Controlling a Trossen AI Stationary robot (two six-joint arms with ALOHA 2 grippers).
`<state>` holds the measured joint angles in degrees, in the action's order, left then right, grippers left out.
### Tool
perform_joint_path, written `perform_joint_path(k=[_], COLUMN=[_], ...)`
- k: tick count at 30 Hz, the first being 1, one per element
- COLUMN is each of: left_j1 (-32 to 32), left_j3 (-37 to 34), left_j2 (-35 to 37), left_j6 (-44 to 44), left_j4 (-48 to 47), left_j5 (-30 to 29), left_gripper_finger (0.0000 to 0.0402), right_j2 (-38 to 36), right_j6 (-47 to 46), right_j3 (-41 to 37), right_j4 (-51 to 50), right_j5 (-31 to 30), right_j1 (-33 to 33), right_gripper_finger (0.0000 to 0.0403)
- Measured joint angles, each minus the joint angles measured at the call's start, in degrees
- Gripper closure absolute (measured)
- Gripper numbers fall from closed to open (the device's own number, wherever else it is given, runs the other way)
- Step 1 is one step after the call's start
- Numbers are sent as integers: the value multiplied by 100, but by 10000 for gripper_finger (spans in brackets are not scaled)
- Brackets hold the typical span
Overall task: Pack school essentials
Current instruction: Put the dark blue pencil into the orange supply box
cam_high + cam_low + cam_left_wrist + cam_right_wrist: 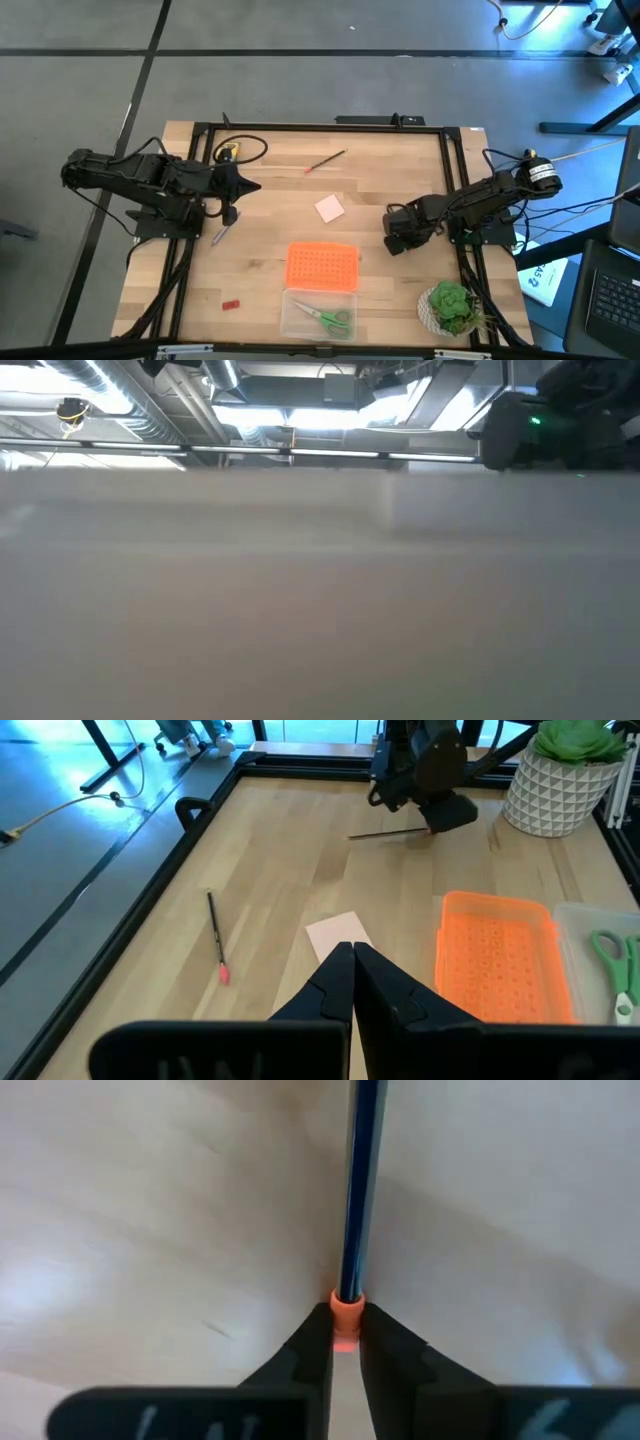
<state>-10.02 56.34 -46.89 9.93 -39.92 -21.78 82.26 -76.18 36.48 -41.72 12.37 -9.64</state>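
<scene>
No writing is legible anywhere. The right gripper (345, 1342), low over the table (400, 180) near its right edge, is pinched on the orange end of a dark blue pencil (358, 1190), whose length runs straight away from the fingers, just clear of the wood. The high view hides this pencil beneath the arm. The left gripper (353, 965) is closed, empty, at the left side.

We see a light wooden table (260, 200). On it, from centre: pink pad (330, 208) at centre, red pencil (325, 161) at twelve o'clock, orange lid (322, 266) and clear box (300, 318) at six, plant (450, 307) at four, red block (231, 303) at seven.
</scene>
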Motion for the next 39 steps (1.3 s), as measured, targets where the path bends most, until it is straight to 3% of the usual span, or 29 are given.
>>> perform_joint_path(k=[8,20,29,39], left_j1=[0,0,-2,-2], left_j3=[0,0,0,0], left_j2=[0,1,1,0], left_j6=[1,1,-1,-1], left_j4=[-2,-50,-62,-79], left_j5=[-2,-5,-21,-21], left_gripper_finger=[401,401,401,401], right_j2=[-9,94,1202,2604], right_j6=[86,1589,2781,3747], right_j3=[541,2273,3914,6030], right_j4=[-128,-934,-1834,-2541], right_j5=[-158,-1208,-1336,-980], right_j1=[-45,-508,-677,-780], right_gripper_finger=[360,365,365,365])
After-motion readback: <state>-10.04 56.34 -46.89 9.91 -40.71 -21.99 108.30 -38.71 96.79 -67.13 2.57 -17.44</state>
